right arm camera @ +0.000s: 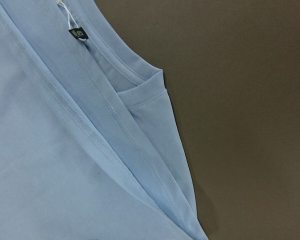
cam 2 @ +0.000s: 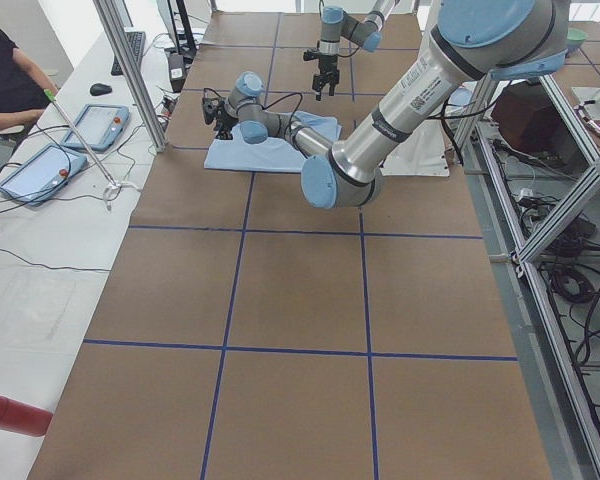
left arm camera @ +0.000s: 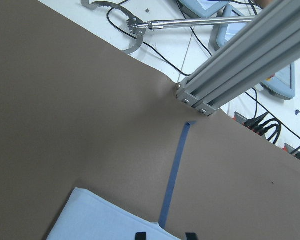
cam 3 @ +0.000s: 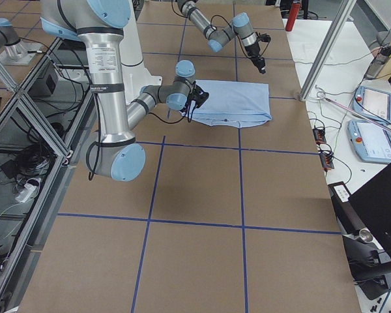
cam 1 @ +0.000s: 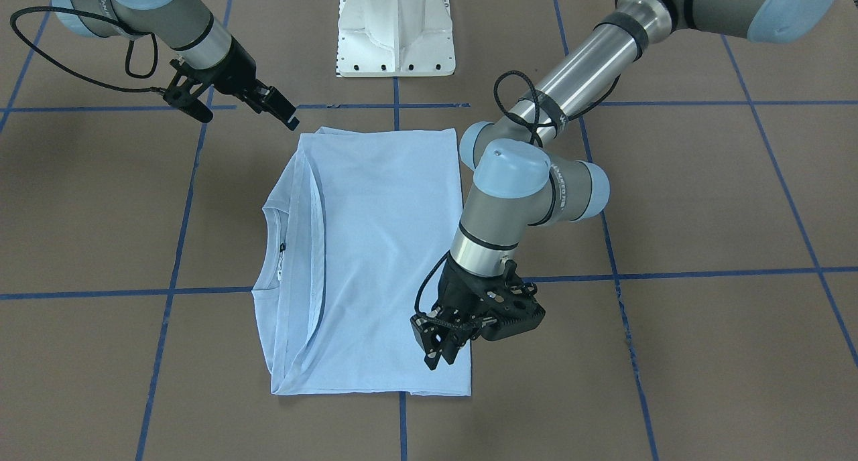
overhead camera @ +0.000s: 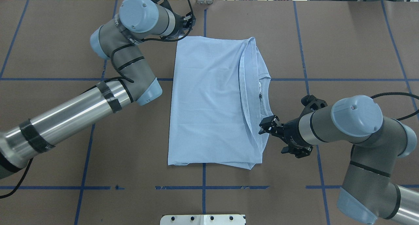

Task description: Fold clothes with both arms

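The light blue T-shirt (cam 1: 375,246) lies flat on the brown table, folded into a rectangle; its collar and dark neck label (right arm camera: 80,34) face the right arm's side, and the chest print is hidden. It also shows in the overhead view (overhead camera: 209,100). My left gripper (cam 1: 442,354) is open and empty, low over the shirt's far corner on its own side; its fingertips show in the left wrist view (left arm camera: 165,236). My right gripper (overhead camera: 264,127) is open and empty, just above the folded sleeve edge near the collar, and it also shows in the front view (cam 1: 285,112).
The white pedestal base (cam 1: 395,32) stands at the robot's edge of the table. Blue tape lines (overhead camera: 203,172) grid the brown surface. An aluminium post (left arm camera: 240,60) and cables stand beyond the far table edge. An operator (cam 2: 0,80) sits by tablets on a side table.
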You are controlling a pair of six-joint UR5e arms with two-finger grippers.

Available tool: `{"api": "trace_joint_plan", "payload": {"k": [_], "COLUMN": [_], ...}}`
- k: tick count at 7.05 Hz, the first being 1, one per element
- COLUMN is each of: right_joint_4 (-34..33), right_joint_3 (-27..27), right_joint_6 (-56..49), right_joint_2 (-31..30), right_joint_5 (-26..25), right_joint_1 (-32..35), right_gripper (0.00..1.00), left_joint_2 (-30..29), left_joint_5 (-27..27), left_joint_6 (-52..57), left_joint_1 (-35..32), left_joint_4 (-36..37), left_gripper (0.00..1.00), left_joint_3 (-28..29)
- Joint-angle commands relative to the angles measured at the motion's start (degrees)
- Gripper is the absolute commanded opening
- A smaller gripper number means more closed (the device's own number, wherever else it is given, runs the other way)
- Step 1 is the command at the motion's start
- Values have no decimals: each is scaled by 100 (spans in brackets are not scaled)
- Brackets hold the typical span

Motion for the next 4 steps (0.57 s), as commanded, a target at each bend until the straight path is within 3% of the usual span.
{"api": "trace_joint_plan", "payload": {"k": [1, 3, 4], "right_joint_4": [-215, -1310, -1429], "right_joint_3": [-130, -156, -226], "right_joint_6": [-425, -437, -445], "right_joint_2": [89, 710, 756], "right_joint_5": [-870, -1540, -1926], "right_joint_1": [-503, -1014, -1173], "right_gripper": [100, 100, 100], "left_joint_2": [662, 680, 680], "left_joint_5": [-169, -160, -160], "left_joint_6": [1, -16, -25], "left_joint_1": [10, 36, 36], "left_joint_4": [86, 59, 59], "left_gripper": [39, 40, 40], "left_joint_3": [-806, -780, -771]}}
